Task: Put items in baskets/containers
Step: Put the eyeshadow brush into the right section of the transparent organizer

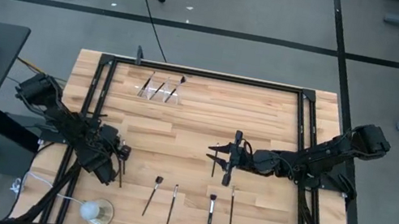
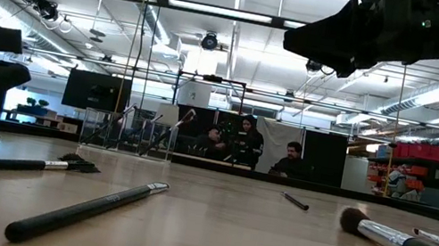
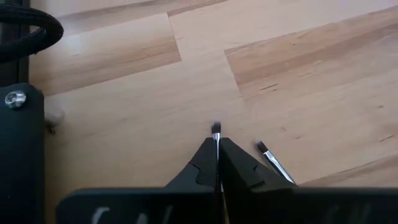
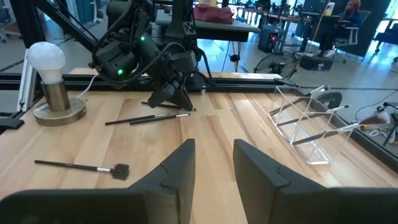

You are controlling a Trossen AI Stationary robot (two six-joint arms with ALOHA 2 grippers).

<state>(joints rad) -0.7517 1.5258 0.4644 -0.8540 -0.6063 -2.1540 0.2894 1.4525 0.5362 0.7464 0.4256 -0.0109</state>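
Observation:
My left gripper (image 1: 121, 166) (image 3: 217, 142) is low over the table's near left part, slanting down, shut on a thin makeup brush (image 3: 216, 130). A second brush (image 3: 272, 160) lies on the wood just beside it. More brushes (image 1: 153, 194) (image 1: 172, 204) (image 1: 210, 211) (image 1: 232, 204) lie flat near the front edge. The clear holder (image 1: 161, 87) (image 4: 305, 121) stands at the far left with several brushes leaning in it. My right gripper (image 1: 210, 153) (image 4: 211, 146) hovers open over the middle of the table, touching nothing. My left gripper pinches the brush between its two fingers just behind the bristle head (image 3: 216, 140). The small dark bristle tip sticks out past the fingertips. The fingers come slanting down from the table's left and lie roughly along the brush. Whether it is clear of the wood I cannot tell.
A white ball on a round base (image 1: 94, 210) (image 4: 48, 68) with a cord stands at the near left corner. A black frame (image 1: 99, 94) runs around the work area. Bare wood lies between the holder and the loose brushes.

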